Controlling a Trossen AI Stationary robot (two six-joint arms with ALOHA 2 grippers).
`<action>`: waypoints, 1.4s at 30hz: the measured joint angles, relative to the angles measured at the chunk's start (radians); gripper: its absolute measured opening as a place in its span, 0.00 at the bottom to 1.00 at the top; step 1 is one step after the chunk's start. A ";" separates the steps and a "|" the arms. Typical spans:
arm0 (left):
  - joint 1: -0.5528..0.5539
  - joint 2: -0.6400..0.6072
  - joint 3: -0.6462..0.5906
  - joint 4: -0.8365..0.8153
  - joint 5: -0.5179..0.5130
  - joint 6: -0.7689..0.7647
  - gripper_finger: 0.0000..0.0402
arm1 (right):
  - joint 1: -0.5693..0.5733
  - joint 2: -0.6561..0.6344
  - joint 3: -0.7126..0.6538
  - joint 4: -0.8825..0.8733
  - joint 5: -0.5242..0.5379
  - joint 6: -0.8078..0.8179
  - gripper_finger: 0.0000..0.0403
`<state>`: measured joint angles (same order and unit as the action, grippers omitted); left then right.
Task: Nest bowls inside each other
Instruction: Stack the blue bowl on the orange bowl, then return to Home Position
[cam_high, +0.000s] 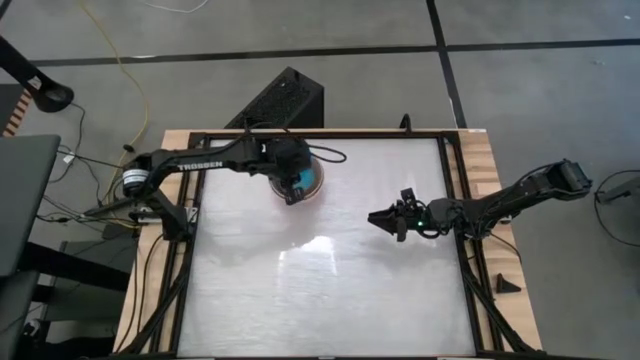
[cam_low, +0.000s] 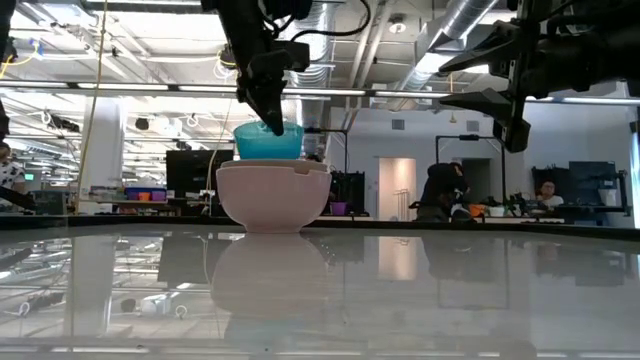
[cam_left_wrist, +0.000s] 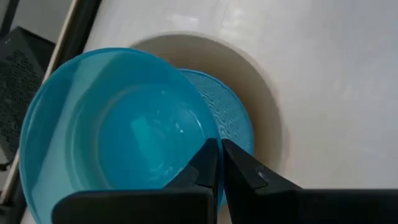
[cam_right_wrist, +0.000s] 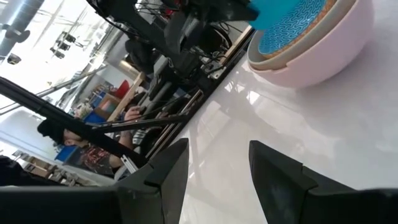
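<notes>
A pale pink bowl (cam_low: 272, 200) stands on its base at the table's far left. A grey-beige bowl (cam_left_wrist: 264, 93) is nested in it, and a patterned blue bowl (cam_left_wrist: 233, 115) lies inside that. Right above this stack is a smooth blue bowl (cam_low: 262, 142), with my left gripper (cam_left_wrist: 219, 163) shut on it. In the high view this gripper (cam_high: 293, 187) covers most of the stack. At mid-right my right gripper (cam_high: 378, 218) hovers open and level above the table, nothing between its fingers, pointing toward the stack. My left gripper pinches the smooth blue bowl's rim (cam_left_wrist: 214, 146) on the side toward the table's near edge. One finger (cam_left_wrist: 205, 165) is inside the bowl and the other outside. The fingers slant down from above. The bowl sits mouth up over the stack; whether it touches the bowl below, I cannot tell.
A black frame rail (cam_high: 455, 190) runs around the white tabletop. A black box (cam_high: 280, 100) stands beyond the far edge. The near half of the table (cam_high: 330, 300) is bare. People sit in the room behind the table.
</notes>
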<state>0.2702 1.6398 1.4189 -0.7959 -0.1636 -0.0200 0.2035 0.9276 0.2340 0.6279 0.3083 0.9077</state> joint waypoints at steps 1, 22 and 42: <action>0.008 0.000 0.000 0.001 0.003 0.005 0.00 | 0.000 0.000 0.000 -0.001 0.000 0.000 0.50; 0.020 0.133 -0.003 0.074 0.118 -0.037 0.04 | 0.071 0.000 0.000 -0.021 -0.022 -0.010 0.50; 0.090 -0.172 -0.030 0.149 0.297 -0.054 0.48 | 0.077 -0.064 -0.010 0.062 0.060 -0.136 0.50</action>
<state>0.3605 1.4676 1.3892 -0.6473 0.1334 -0.0744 0.2810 0.8632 0.2244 0.6899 0.3679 0.7713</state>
